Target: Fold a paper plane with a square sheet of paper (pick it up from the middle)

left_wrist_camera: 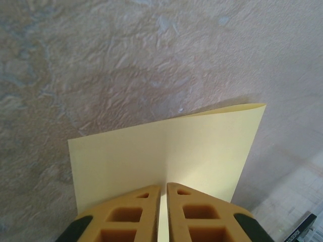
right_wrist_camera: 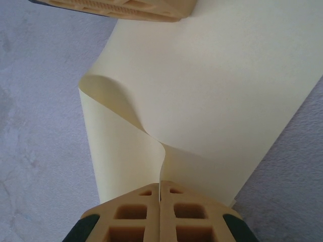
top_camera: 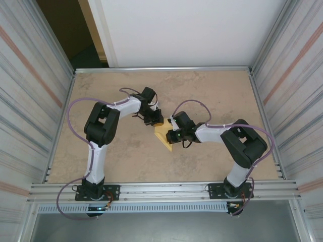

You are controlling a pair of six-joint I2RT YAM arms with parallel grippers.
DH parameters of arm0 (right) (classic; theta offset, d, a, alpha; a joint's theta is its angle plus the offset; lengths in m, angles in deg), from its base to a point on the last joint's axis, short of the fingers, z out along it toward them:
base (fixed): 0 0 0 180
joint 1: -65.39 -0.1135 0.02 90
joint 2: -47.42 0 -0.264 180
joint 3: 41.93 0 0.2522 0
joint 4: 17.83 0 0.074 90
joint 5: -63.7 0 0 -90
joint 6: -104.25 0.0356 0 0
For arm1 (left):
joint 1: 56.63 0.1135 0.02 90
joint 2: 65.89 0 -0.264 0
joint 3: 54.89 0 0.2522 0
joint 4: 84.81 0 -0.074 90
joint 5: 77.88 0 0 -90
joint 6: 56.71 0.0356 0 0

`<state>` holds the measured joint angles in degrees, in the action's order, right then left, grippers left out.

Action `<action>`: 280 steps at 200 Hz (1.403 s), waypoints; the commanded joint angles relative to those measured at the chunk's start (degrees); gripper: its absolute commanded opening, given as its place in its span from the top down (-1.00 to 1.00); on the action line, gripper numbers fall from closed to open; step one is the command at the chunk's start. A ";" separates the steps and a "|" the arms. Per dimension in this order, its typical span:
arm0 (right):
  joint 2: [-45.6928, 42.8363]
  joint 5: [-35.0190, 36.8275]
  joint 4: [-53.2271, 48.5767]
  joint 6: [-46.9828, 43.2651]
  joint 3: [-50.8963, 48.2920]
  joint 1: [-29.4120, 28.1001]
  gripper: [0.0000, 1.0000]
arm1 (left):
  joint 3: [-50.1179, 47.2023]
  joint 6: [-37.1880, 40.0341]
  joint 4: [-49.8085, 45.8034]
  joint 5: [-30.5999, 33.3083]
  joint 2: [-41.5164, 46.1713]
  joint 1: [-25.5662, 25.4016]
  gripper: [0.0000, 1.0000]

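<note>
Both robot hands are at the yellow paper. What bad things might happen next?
1. The right gripper pinches the paper, and the left gripper is slightly open at it. If the left one shuts on it too and they pull apart, it might tear.
2. The paper bulges in a wave beside the right gripper, so pressing it flat now may leave a crooked crease.

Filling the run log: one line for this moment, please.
left gripper: slightly open at paper | right gripper: shut on paper | paper: curled between them

The left pincer (left_wrist_camera: 162, 189) is slightly open at the near edge of a pale-yellow sheet of paper (left_wrist_camera: 166, 151), held above the mottled tabletop (left_wrist_camera: 101, 60), its far edge curling at the right.
</note>
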<state>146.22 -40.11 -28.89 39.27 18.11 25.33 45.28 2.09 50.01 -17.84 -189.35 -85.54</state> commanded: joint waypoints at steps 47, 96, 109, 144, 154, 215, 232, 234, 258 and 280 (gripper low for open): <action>1.97 -0.86 -1.73 -0.75 1.33 0.44 1.00 | -0.19 1.31 -3.74 1.83 -2.14 -0.35 0.72; 2.36 -0.81 -2.70 -0.67 1.03 0.42 1.00 | 1.39 0.48 -3.86 1.04 2.51 0.05 0.68; 2.27 -0.86 -2.70 -0.69 0.91 0.42 1.00 | 0.28 -0.55 -2.55 1.36 5.90 0.29 0.65; 2.31 -0.72 -2.79 -0.43 1.00 0.47 1.00 | -8.63 -5.42 4.15 1.89 13.81 0.52 0.54; 2.37 -0.93 -2.75 -0.32 1.00 0.41 1.00 | -12.31 -7.65 7.58 0.94 15.74 0.28 0.50; 2.45 -1.08 -2.70 -0.08 1.00 0.54 1.00 | -24.68 -15.34 18.53 -1.89 21.74 -3.40 0.58; 2.58 -1.13 -2.70 0.03 1.00 0.50 1.00 | -25.18 -15.80 18.69 -2.16 21.06 -4.58 0.68; 2.61 -1.09 -2.66 0.08 1.00 0.52 1.00 | -25.25 -15.92 18.68 -2.07 20.98 -4.69 0.69; 2.75 -1.21 -2.63 0.16 1.05 0.51 1.00 | -25.57 -16.13 18.62 -2.05 19.90 -5.44 0.73; 2.67 -1.14 -2.64 0.30 1.00 0.56 1.00 | -25.77 -15.76 17.53 -0.93 19.66 -5.80 0.74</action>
<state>147.20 -41.55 -28.89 39.29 18.83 25.57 20.17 -13.12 67.75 -18.93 -169.85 -91.04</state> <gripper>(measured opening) 0.043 0.131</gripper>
